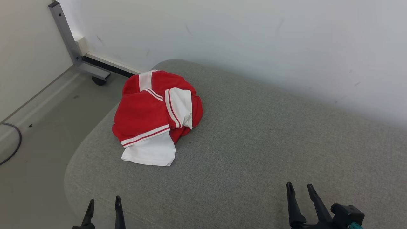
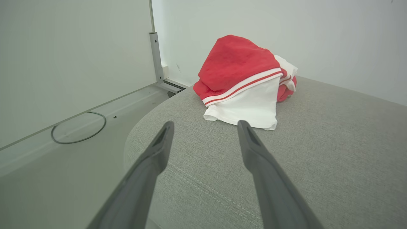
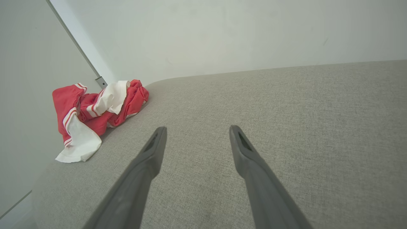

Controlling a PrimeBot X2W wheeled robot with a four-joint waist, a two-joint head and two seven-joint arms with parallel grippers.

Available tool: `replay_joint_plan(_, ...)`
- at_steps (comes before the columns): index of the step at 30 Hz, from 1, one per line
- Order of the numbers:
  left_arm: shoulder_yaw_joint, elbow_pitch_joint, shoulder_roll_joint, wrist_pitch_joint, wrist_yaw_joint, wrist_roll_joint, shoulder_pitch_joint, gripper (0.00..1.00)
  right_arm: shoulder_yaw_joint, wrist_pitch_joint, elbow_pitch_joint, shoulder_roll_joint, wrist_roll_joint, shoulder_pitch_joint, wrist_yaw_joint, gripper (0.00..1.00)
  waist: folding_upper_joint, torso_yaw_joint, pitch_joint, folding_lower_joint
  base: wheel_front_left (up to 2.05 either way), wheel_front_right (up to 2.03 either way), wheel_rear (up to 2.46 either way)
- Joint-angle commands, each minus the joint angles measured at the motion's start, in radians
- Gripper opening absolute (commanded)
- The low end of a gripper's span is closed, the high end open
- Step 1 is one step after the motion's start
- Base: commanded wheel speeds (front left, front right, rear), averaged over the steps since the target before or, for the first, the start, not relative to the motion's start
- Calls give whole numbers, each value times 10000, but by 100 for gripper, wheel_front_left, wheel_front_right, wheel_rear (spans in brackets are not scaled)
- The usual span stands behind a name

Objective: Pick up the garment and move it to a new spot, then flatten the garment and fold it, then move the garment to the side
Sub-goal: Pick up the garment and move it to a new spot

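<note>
At the near edge of the grey cushion (image 1: pixel 254 149), the left gripper (image 1: pixel 105 199) stands with its two dark fingers spread wide and nothing between them, tips aimed toward the far wall (image 1: pixel 254 38). From its own wrist camera those fingers frame bare fabric close to the cushion's rounded left corner. A stitched seam (image 2: pixel 206 188) runs across beneath them. Whether the tips touch the fabric I cannot tell. Off to the other side, the right gripper (image 1: pixel 299 185) is likewise wide open and empty, its fingers pointing the same way over plain upholstery, well apart from its partner.

Ahead of the left gripper, and well to the left of the right one, lies the garment (image 1: pixel 152 111). It is a red piece with white panels and thin red-and-white striped trim, bunched into a loose heap instead of lying flat. It rests on the cushion's far left part, close to the rounded edge. One white flap spills out of the heap toward the grippers and lies flat on the fabric. Neither gripper touches the cloth.

Beyond the cushion's left edge is a pale floor (image 1: pixel 38 165), where a dark cable (image 1: pixel 20 141) curves. Farther back a grey metal leg (image 1: pixel 65 35) slants up along the wall, ending in a foot with a small black caster (image 1: pixel 99 81).
</note>
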Motion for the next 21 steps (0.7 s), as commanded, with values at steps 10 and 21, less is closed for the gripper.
replay_joint_plan(10, -370, 2298, 12, 509, -634, -975, -3033, 100, -129, -7, 28, 4, 57, 112, 37, 100, 0, 67, 98, -1, 0, 0, 0)
replay_joint_plan(21, 331, 5223, 355, 2426, -770, -2494, -6595, 100, 175, 1, -75, -4, -534, 125, 36, 100, 0, -1395, 716, -1, 0, 0, 0)
